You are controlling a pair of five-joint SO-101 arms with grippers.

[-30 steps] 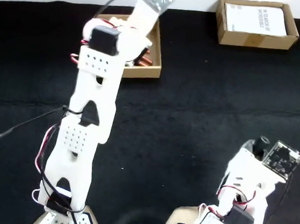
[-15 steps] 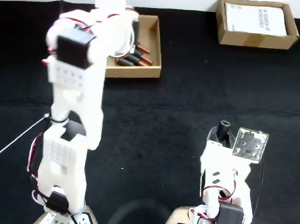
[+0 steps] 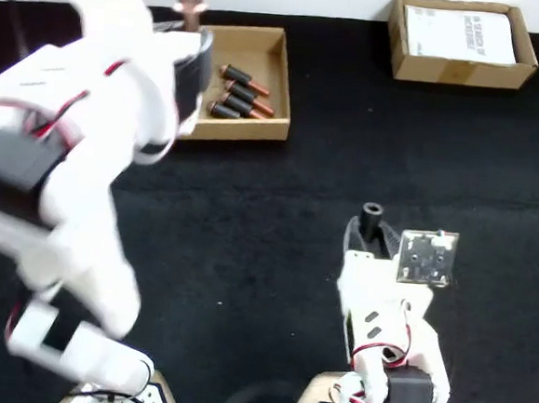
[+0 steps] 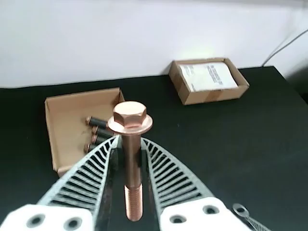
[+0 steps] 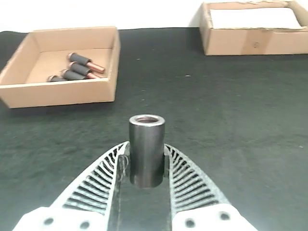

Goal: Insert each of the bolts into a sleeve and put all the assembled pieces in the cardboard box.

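Black table mat (image 3: 347, 161), white wall behind. Over the last second: left gripper (image 4: 130, 142) lifted back off box (image 3: 257, 128), clamped tight on bolt (image 4: 131, 168), head up; right gripper (image 5: 146, 147) swung in toward centre, pinching sleeve (image 5: 147, 159) upright, bore open on top. Means both halves in hand, mating likely next, needs bolt tip lined up with bore. Several finished pieces (image 3: 241, 92) already in box. Printed sheet (image 3: 460, 34) in far box (image 3: 462, 72): can't read the text
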